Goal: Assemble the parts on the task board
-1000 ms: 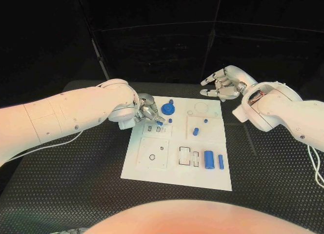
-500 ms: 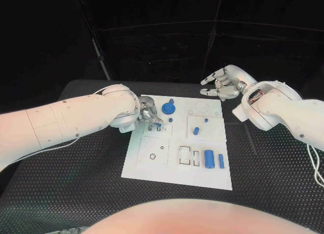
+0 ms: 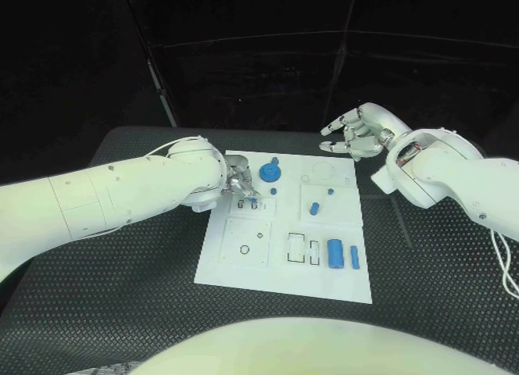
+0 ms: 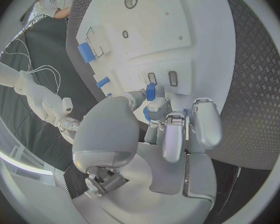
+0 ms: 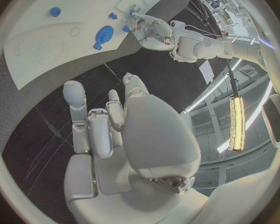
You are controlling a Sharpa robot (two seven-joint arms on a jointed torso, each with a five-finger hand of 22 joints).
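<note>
Task board point(image 3: 284, 234) sits mid-table. My left hand point(image 3: 239, 186) pinches a small blue part point(image 4: 150, 91) just above the paired slots point(image 4: 162, 78); I'd keep it upright and lower straight. Right hand point(image 3: 359, 133) hovers off-board, fingers apart, holding nothing.

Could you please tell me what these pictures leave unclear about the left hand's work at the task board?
- Head view: the left hand covers part of the task board; its fingertips hide whatever lies under them.
- Left wrist view: a small blue part sits between the fingertips, but the fingers hide whether it has entered one of the slots.
- Head view: the slots beside the hand are too small to tell filled from empty.
</note>
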